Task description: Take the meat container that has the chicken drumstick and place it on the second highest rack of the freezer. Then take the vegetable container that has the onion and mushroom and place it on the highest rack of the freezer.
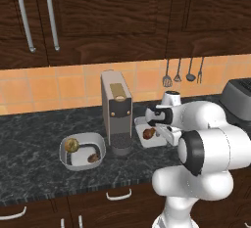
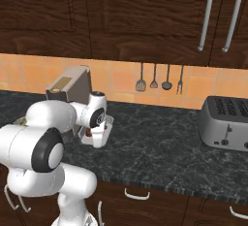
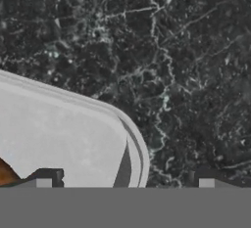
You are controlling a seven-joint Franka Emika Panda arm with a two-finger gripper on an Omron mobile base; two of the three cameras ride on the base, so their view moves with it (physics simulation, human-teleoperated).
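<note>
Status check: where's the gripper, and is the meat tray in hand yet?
Gripper open, straddling rim of white meat tray, not gripping. Reddish-brown chicken drumstick in tray on dark marble counter. Grey coffee machine close alongside.

On the counter (image 1: 29,139), the vegetable container (image 1: 100,141) with onion (image 1: 71,145) and mushroom (image 1: 92,158) sits left of the coffee machine (image 1: 116,112); the meat container (image 1: 156,143) holding the drumstick (image 1: 148,133) lies right of it, under my hand, toaster (image 2: 226,123) far right.

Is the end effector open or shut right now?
Open: in the hand view the end effector's two tips stand wide apart, straddling the meat container's rim.
</note>
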